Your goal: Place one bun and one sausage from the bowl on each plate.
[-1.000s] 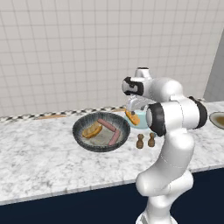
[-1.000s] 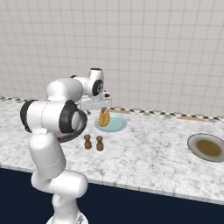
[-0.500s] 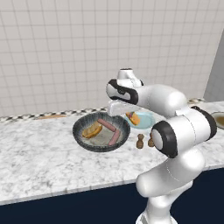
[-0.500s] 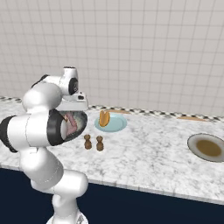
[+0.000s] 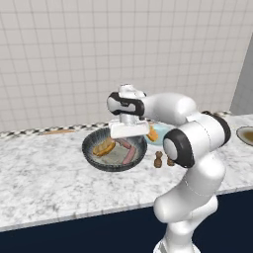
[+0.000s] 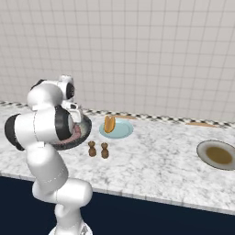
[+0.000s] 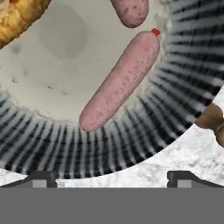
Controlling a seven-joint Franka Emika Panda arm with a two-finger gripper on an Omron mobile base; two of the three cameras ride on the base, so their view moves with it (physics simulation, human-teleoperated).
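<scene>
The dark ribbed bowl (image 5: 94,157) sits on the counter and holds a golden bun (image 5: 104,147) and two pink sausages (image 5: 129,154). My gripper (image 5: 129,138) hangs open just above the bowl's right side, nothing between its fingers. In the hand view a long sausage (image 7: 120,81) lies straight ahead against the ribbed rim (image 7: 175,78), a second sausage (image 7: 131,9) and the bun (image 7: 19,15) farther off, and the gripper (image 7: 113,178) is open. The pale blue plate (image 6: 120,132) carries one bun (image 6: 109,124). The brown-centred plate (image 6: 219,154) stands far to the right.
Two small brown shakers (image 6: 92,148) (image 6: 104,150) stand in front of the blue plate, close to the bowl's right edge; one shaker (image 7: 212,120) shows at the hand view's right. A tiled wall backs the counter. Bare marble lies between the two plates.
The arm has swung left from above the blue plate to above the bowl, jaws staying open. The bun on the blue plate has stayed where it lay.
</scene>
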